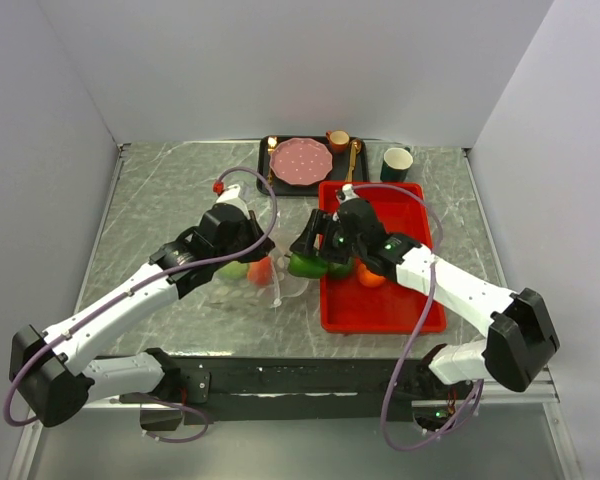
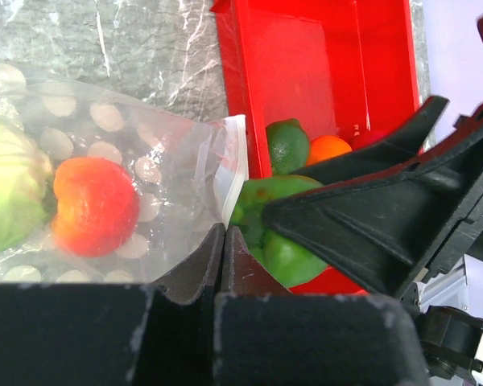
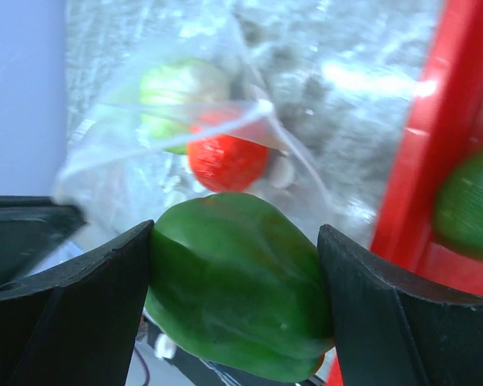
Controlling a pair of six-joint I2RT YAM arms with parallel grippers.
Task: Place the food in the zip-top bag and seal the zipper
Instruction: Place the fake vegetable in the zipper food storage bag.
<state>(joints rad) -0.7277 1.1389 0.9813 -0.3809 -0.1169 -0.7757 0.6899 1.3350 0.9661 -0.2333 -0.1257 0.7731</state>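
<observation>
The clear zip-top bag (image 1: 248, 262) lies left of the red tray (image 1: 410, 310). Inside it are the pale green cabbage (image 2: 4, 193) and a red fruit (image 2: 92, 205). My left gripper (image 2: 224, 229) is shut on the bag's white zipper strip (image 2: 235, 165), holding the mouth up. My right gripper (image 3: 233, 241) is shut on the green pepper (image 3: 241, 281) and holds it at the bag's mouth, by the tray's left edge. The dark green avocado (image 2: 288, 145) and the orange (image 2: 328, 149) lie in the tray. The pepper also shows in the top view (image 1: 305, 264).
A pink plate (image 1: 301, 160) on a dark tray, a small orange cup (image 1: 338, 140) and a dark green cup (image 1: 396, 162) stand at the back. Grey walls close in both sides of the marbled table.
</observation>
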